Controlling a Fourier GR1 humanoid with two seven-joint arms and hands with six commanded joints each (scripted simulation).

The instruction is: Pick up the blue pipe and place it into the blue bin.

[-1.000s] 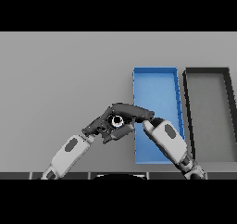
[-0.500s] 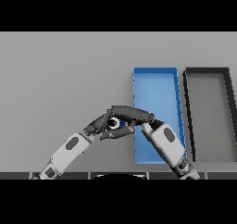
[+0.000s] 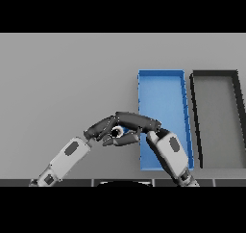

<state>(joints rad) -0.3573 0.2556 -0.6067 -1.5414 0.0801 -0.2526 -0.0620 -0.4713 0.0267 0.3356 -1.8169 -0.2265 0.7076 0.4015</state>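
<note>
Head view of a flat, matte grey table [image 3: 62, 78] bearing two shallow rectangular trays side by side at the right. The blue bin [image 3: 162, 85] is a smooth, saturated blue box with thin upright walls and a bare floor; its long axis runs away from the robot. Just beside it, at the far right, the dark bin [image 3: 215, 75] has the same open-topped shape, with near-black walls and a grey floor. The two trays stand close together but apart.

Both arms, clad in smooth white and grey shells, converge just left of the blue bin's near half. The right hand [image 3: 137, 122] reaches leftward from the lower right, its forearm crossing the near right corner of the blue bin; its dark fingers are curled over the blue pipe [image 3: 116, 131], clamping it from above and below. The pipe shows only as a small round end, a pale ring around a dark bore with a trace of blue at its rim, lying left of the bin and outside it. The left hand [image 3: 98, 129] meets the right hand's fingertips from the lower left, its fingers bent against the same cluster; whether they grip the pipe cannot be told.
</note>
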